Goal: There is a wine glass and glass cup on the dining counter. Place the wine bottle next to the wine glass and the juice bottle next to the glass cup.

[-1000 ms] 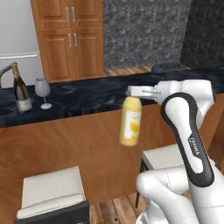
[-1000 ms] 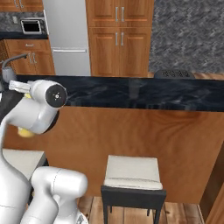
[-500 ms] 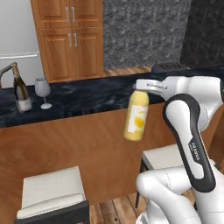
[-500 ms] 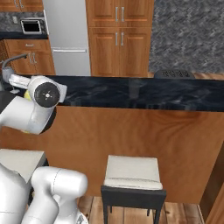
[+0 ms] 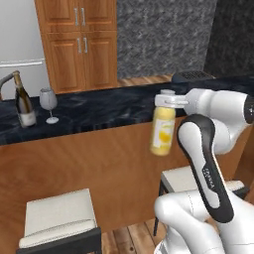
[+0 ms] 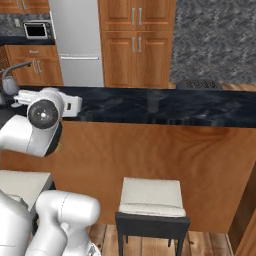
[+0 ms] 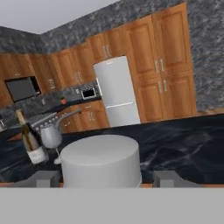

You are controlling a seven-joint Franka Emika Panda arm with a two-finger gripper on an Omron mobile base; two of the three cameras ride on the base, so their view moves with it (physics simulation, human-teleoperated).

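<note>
My gripper (image 5: 167, 100) is shut on the white cap of the juice bottle (image 5: 162, 132). The yellow bottle hangs in front of the dining counter (image 5: 109, 110), its cap about level with the black top. In the hand view the cap (image 7: 100, 159) sits between my fingertips (image 7: 43, 178). The wine bottle (image 5: 23, 102) and the wine glass (image 5: 48, 102) stand side by side at the counter's left end, far left of the gripper, and also appear as wine bottle (image 7: 29, 140) and wine glass (image 7: 51, 136). A faint glass cup (image 6: 153, 102) stands mid-counter to the arm's right.
Two pale-cushioned stools (image 5: 58, 218) (image 6: 150, 200) stand against the counter's wooden front. Wooden cabinets (image 5: 82, 42) and a fridge (image 6: 77, 42) line the far wall. A dark grated appliance (image 5: 192, 76) sits at the counter's far right.
The arm has carried the juice bottle up and to the right, closer to the counter's edge. The wine bottle and wine glass have stayed put.
</note>
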